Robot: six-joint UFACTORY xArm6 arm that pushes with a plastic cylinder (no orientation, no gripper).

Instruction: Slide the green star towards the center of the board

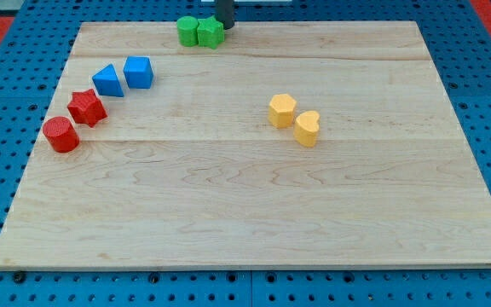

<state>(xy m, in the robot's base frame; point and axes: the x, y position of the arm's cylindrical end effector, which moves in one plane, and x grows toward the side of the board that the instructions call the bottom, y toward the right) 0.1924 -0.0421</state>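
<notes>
Two green blocks sit side by side at the view's top edge of the wooden board (254, 213). The right one (210, 32) looks like the green star; the left one (187, 31) is a rounder green block touching it. My tip (226, 26) is at the view's top, just right of the green star and touching or nearly touching it. Only the rod's lower end shows.
A blue triangle (107, 80) and a blue cube-like block (138, 72) lie at the upper left. A red star (86, 107) and a red cylinder (60, 135) lie below them. Two yellow blocks, one (282, 110) and another (307, 128), lie right of centre.
</notes>
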